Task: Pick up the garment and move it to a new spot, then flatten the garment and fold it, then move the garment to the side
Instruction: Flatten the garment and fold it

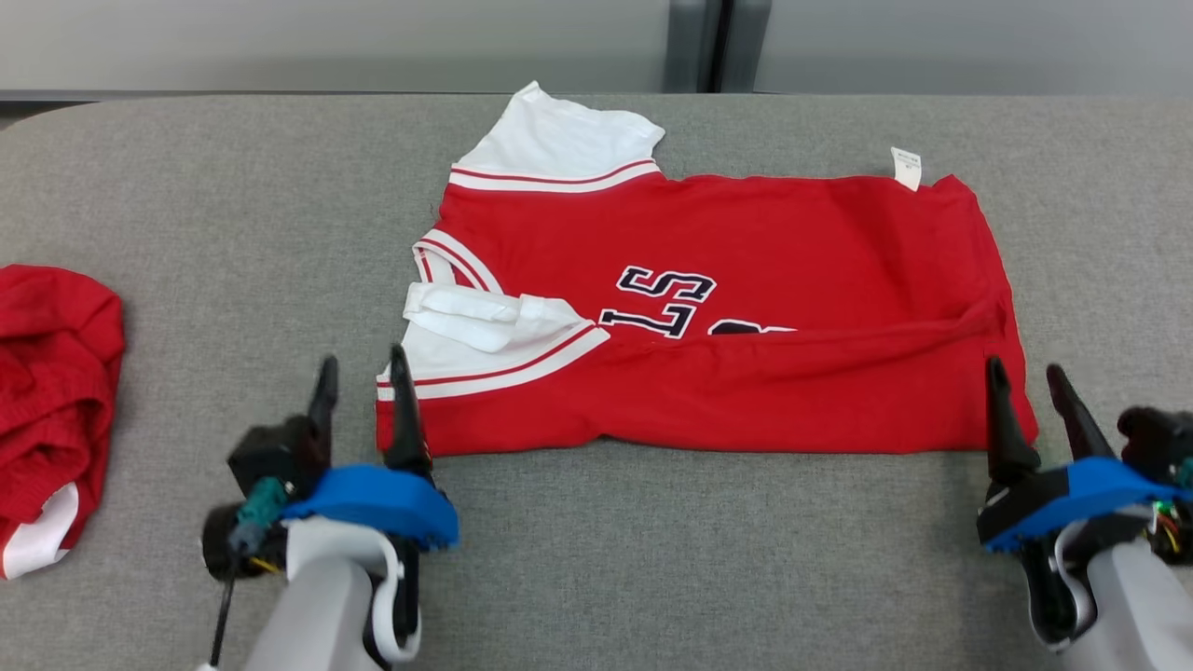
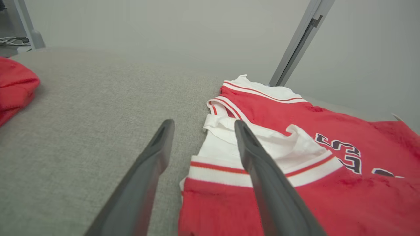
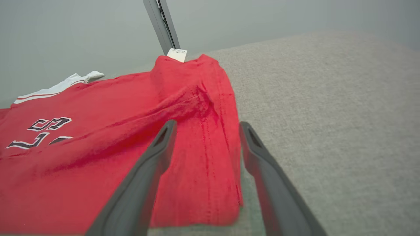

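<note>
My left claw (image 1: 362, 359) and right claw (image 1: 1025, 365) stand apart, empty, at the near corners of the garment (image 1: 746, 270), which lies on the worktop (image 1: 652, 559), flattened and folded once lengthwise, I judge. Further folding and moving it aside remain.

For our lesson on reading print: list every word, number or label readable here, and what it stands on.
"S", then probably "L": dark letters on the red garment; the rest is folded under.
The white tag at the garment's far edge: print too small to read.
</note>
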### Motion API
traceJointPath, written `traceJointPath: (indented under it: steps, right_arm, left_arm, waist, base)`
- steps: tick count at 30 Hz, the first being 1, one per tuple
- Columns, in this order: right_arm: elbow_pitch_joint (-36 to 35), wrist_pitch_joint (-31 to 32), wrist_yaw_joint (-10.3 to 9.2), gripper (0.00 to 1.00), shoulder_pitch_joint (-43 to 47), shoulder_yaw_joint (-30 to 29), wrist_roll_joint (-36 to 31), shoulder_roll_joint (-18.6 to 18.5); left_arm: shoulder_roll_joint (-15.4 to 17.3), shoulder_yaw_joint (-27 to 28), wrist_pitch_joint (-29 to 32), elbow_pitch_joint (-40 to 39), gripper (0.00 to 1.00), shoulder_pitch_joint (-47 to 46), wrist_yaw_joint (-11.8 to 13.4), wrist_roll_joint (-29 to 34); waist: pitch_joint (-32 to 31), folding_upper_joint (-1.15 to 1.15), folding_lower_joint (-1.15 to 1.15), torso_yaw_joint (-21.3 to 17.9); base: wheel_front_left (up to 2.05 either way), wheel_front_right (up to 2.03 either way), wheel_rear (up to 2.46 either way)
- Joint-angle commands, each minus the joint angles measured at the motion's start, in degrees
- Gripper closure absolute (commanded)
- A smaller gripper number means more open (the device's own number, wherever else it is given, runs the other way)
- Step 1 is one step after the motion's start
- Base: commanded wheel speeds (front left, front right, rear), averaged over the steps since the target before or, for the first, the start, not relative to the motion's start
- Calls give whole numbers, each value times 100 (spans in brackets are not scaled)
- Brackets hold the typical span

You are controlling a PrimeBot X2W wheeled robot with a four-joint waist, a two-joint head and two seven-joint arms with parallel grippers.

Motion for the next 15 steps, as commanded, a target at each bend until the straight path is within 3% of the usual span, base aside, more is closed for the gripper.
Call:
traceJointPath:
  steps: [1,8,13,14,15]
  right_arm:
    - [-16,-19,1,0,105,-46,-18,-2]
    - [248,-19,1,0,312,60,-55,22]
    - [861,3,1,0,160,292,-122,43]
    - [1006,18,1,0,131,353,-98,84]
    - [1113,28,1,0,108,429,-42,124]
  left_arm:
    - [-9,-47,-16,30,0,81,-16,-64]
    - [-4,-210,-16,641,0,130,115,-336]
    - [-13,-613,16,1394,0,18,-73,-713]
    - [-28,-766,28,1605,8,-3,-109,-788]
    - [-43,-928,42,1821,40,-13,-167,-878]
  waist:
    - [-9,-1,1,-2]
    - [64,-1,1,-64]
    - [78,-1,1,-87]
    - [68,-1,1,-86]
    - [49,-1,1,-81]
  base:
    - [0,0,0]
    - [0,0,0]
    - [0,0,0]
    - [0,0,0]
    - [0,0,0]
